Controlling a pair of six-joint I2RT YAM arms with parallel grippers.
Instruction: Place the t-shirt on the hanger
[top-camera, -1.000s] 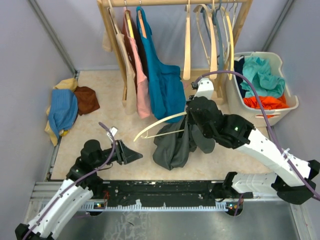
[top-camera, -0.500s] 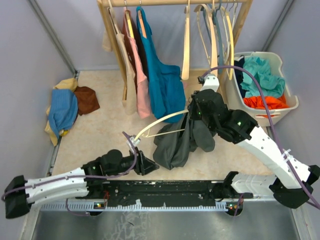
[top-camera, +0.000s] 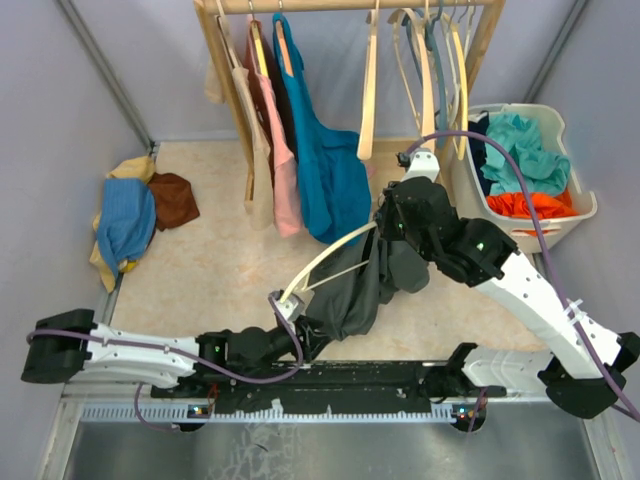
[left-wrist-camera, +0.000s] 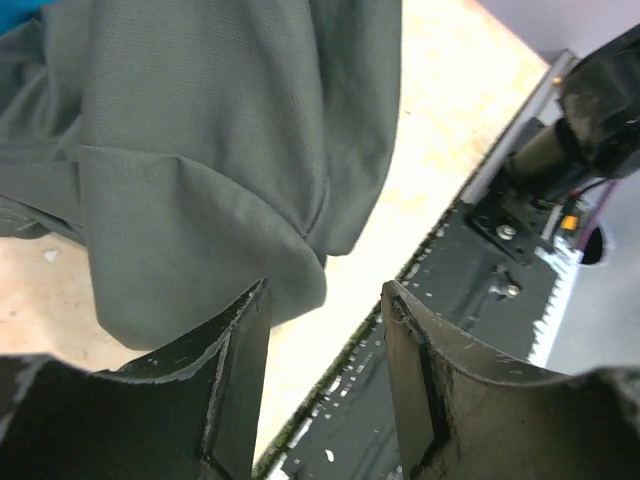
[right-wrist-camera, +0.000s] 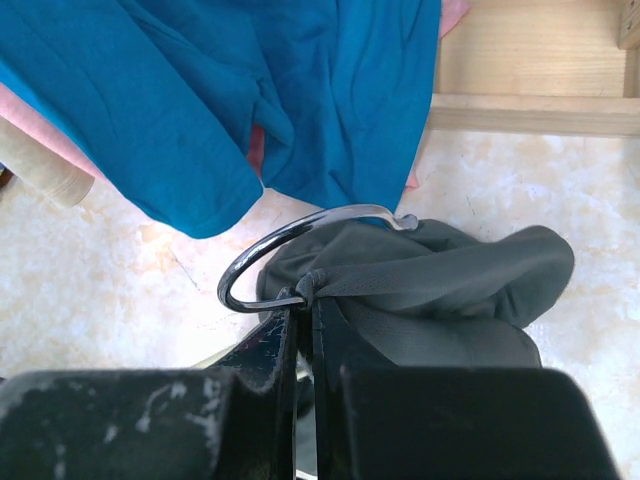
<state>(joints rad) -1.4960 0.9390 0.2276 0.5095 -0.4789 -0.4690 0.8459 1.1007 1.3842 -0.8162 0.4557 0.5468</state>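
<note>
The dark grey t-shirt (top-camera: 352, 292) hangs bunched from the pale wooden hanger (top-camera: 325, 262), which slants down to the left above the floor. My right gripper (top-camera: 386, 232) is shut at the base of the silver hook (right-wrist-camera: 290, 235), with a knot of shirt fabric (right-wrist-camera: 430, 290) pinched in alongside it (right-wrist-camera: 303, 315). My left gripper (top-camera: 312, 335) is open and empty, low at the shirt's bottom edge. In the left wrist view the grey shirt (left-wrist-camera: 200, 150) hangs just beyond the open jaws (left-wrist-camera: 325, 370), not touching them.
A wooden rack at the back holds a teal shirt (top-camera: 330, 170), a pink garment (top-camera: 285, 175) and several bare wooden hangers (top-camera: 425, 80). A white basket of clothes (top-camera: 575, 215) stands at the right. A clothes pile (top-camera: 135, 215) lies at the left. The black base rail (top-camera: 330, 380) runs along the near edge.
My left arm has swung low and to the right, bringing its open gripper from the left side up to the shirt's bottom edge. The hanger now tilts more steeply in the right gripper.
</note>
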